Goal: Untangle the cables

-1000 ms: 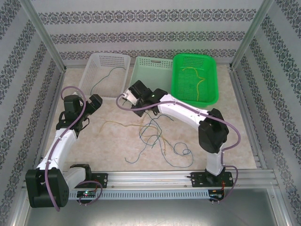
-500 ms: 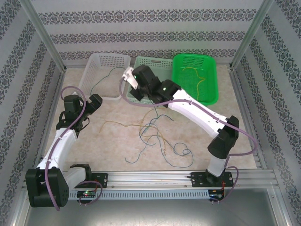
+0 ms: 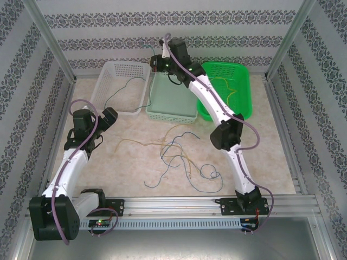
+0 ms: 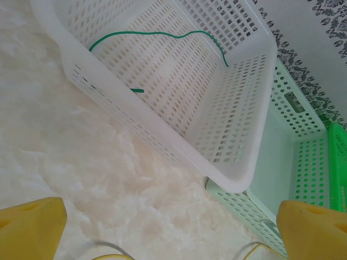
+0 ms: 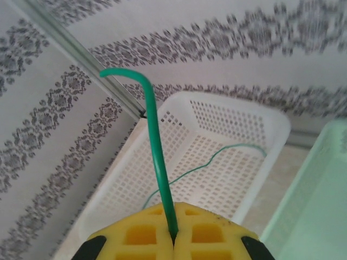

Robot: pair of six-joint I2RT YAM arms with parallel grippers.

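From the top external camera, you have the right gripper [image 3: 157, 61] reached out to the far wall, above the gap between the white basket [image 3: 111, 76] and the pale green basket [image 3: 171, 100]; the wire it carries is too thin to make out from here. The loose cables [image 3: 178, 154] lie well apart from it, a tangle of yellow, blue and dark strands on the table [image 3: 260, 151], nearer to you than all three baskets. One green cable [image 3: 120, 90] curves across the white basket, and a yellow cable [image 3: 233, 93] snakes along the bright green basket [image 3: 227, 65] on the right. Your left gripper [image 3: 110, 116] hovers left of the tangle, beside the white basket's near edge. In the left wrist view, its yellow fingers [image 4: 30, 230] stand wide apart with nothing between them, over bare table. The basket's green cable lies beyond them, a thin wavy line on the perforated floor with one short end hooked. In the right wrist view, your right gripper's yellow pads [image 5: 141, 235] are pressed together on a held green wire [image 5: 157, 162]. It rises from the seam between them and bends over to the left at its tip. Below it sits the white basket with its own green cable.
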